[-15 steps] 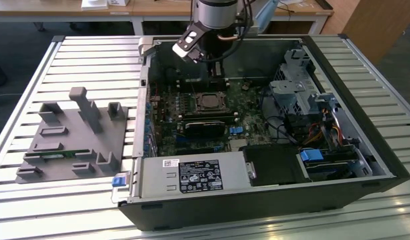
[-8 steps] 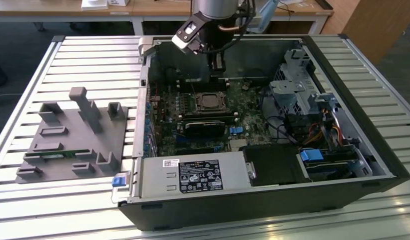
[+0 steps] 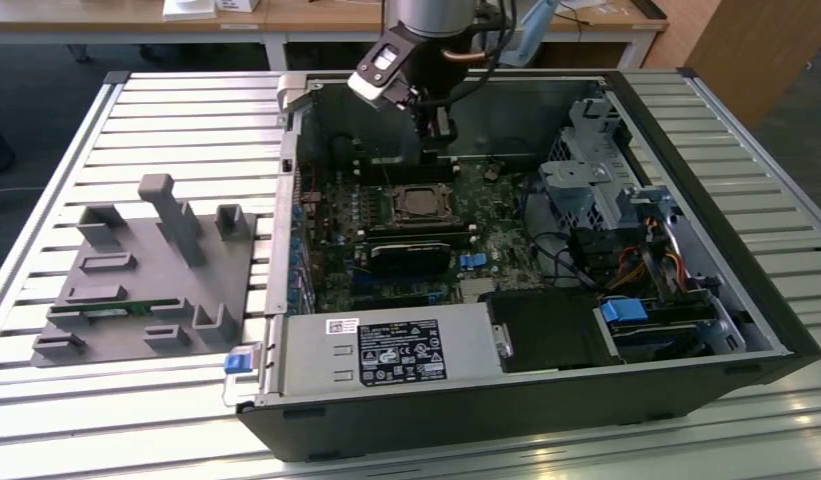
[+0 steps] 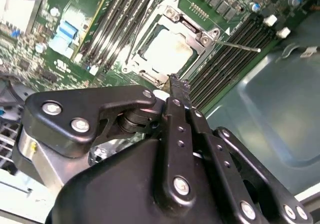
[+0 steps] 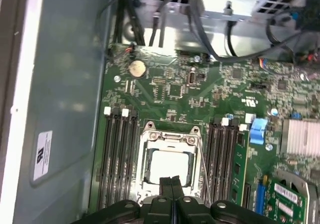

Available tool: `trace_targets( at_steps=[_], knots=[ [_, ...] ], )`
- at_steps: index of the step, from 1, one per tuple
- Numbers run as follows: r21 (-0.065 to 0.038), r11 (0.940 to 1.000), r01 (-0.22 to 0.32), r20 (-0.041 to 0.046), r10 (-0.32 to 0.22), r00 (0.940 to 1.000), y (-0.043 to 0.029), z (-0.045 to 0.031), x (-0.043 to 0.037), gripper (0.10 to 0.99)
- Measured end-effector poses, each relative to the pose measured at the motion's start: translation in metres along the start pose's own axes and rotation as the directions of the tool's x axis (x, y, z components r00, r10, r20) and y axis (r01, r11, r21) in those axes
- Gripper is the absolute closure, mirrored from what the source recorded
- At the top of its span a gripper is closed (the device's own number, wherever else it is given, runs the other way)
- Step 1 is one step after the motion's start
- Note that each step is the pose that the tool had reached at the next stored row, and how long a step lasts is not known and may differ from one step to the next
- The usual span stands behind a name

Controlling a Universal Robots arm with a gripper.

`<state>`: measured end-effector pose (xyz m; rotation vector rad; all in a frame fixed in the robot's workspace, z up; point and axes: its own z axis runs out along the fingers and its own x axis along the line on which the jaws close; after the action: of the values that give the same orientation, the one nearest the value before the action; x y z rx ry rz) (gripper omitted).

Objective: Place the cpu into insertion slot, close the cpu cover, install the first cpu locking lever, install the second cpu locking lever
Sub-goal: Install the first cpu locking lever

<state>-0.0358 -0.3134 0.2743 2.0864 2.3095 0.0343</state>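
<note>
Gripper (image 5: 172,184) fingers pressed together, nothing between them, hanging inside the PC case (image 3: 517,420) over the motherboard (image 5: 170,89). Cpu (image 5: 170,166) sits in the insertion slot (image 5: 145,159) directly beneath the tips. Cpu cover (image 5: 170,135) lies flat around it. Thin locking lever (image 4: 240,47) juts out from a socket corner just beyond the tips. Can't tell whether the tips touch the cover.

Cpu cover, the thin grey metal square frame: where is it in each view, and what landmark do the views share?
Exterior view: the grey metal cpu cover lies on the green motherboard, just below the black gripper.
Second wrist view: it sits just past the gripper's tip.
First wrist view: likewise just past the gripper's tip.
Shared landmark: the gripper.
</note>
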Motion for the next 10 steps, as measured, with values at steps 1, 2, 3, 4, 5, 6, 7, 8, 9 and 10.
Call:
trace_targets(
  at_steps=[1, 2, 3, 4, 5, 6, 7, 8, 9, 10],
  knots=[
    [0.000, 0.9998, 0.018, -0.0006, -0.018, 0.9998, 0.0000, 0.0000, 0.0000, 0.980],
    [0.000, 0.9993, 0.037, -0.0014, -0.037, 0.9993, 0.0000, 0.0000, 0.0000, 0.980],
    [0.000, 0.9985, 0.056, -0.0019, -0.056, 0.9985, 0.0000, 0.0000, 0.0000, 0.980],
    [-0.001, 0.9973, 0.073, -0.0026, -0.073, 0.9973, 0.0000, 0.0000, 0.0000, 0.980],
    [-0.001, 0.9958, 0.091, -0.0032, -0.091, 0.9958, 0.0000, 0.0000, 0.0000, 0.980],
    [-0.001, 0.9940, 0.109, -0.0037, -0.109, 0.9940, 0.0000, 0.0000, 0.0000, 0.980],
    [-0.001, 0.9920, 0.126, -0.0042, -0.126, 0.9920, 0.0000, 0.0000, 0.0000, 0.980],
    [-0.001, 0.9895, 0.145, -0.0048, -0.145, 0.9895, 0.0000, 0.0000, 0.0000, 0.980],
    [-0.002, 0.9866, 0.163, -0.0054, -0.163, 0.9865, 0.0000, 0.0000, 0.0000, 0.980],
    [-0.002, 0.9835, 0.181, -0.0060, -0.181, 0.9835, 0.0000, 0.0001, 0.0000, 0.980]
  ],
)
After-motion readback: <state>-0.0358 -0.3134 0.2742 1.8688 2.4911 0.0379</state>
